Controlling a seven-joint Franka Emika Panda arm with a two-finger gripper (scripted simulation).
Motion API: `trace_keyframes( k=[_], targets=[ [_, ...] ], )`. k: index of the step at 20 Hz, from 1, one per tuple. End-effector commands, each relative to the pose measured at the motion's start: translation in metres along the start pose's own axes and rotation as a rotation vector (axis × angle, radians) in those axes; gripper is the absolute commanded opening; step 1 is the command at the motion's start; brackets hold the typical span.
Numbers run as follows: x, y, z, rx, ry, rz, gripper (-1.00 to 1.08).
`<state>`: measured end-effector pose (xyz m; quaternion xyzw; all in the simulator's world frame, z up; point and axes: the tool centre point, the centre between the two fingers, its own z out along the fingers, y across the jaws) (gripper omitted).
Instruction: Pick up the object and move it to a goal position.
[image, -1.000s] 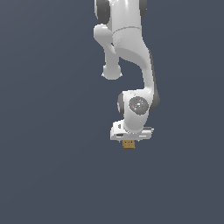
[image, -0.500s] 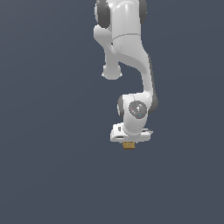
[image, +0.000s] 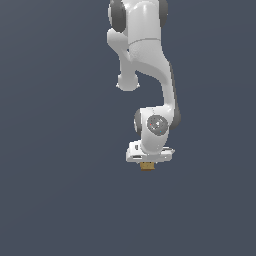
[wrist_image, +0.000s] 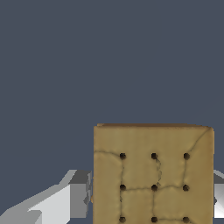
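Note:
The object, a small tan-brown cube (image: 147, 166), sits just under the white gripper (image: 148, 163) in the exterior view. In the wrist view the cube (wrist_image: 153, 175) fills the space between the two fingers, its near face tan with several dark dots and crack lines. One finger (wrist_image: 80, 194) presses on one side of it and the other finger (wrist_image: 218, 197) shows at the frame's edge on the other side. The gripper is shut on the cube. The white arm (image: 150, 65) reaches down from the top of the exterior view.
A plain dark grey-blue surface (image: 60, 190) fills the rest of both views. No other object, container or edge shows.
The arm's lower end has shifted slightly in the exterior view, a little down. The gripper has closed on the cube.

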<state>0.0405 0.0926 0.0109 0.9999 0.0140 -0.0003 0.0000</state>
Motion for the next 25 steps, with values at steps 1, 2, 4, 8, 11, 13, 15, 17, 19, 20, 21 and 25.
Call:
trace_keyframes(
  k=[1,2,4,8,11,13,15,17,19,20,21,25],
  targets=[
    [-0.001,-0.001,-0.001,0.000,0.000,0.000,-1.00],
    [-0.002,-0.002,-0.001,0.000,0.000,0.000,-1.00],
    [-0.006,-0.006,-0.002,0.000,0.000,0.000,-1.00],
    [-0.016,-0.016,-0.004,0.000,0.000,0.000,-1.00],
    [-0.029,-0.028,-0.008,0.000,0.000,0.000,-1.00],
    [-0.038,-0.038,-0.010,0.000,0.000,0.000,-1.00],
    [-0.046,-0.046,-0.012,0.000,0.000,0.000,-1.00],
    [-0.053,-0.053,-0.014,0.000,0.000,0.000,-1.00],
    [-0.059,-0.059,-0.016,0.000,0.000,0.000,-1.00],
    [-0.061,-0.062,-0.016,0.000,0.000,0.000,-1.00],
    [-0.063,-0.064,-0.017,0.000,0.000,0.000,-1.00],
    [-0.066,-0.068,-0.018,0.000,0.000,0.000,-1.00]
  ],
)
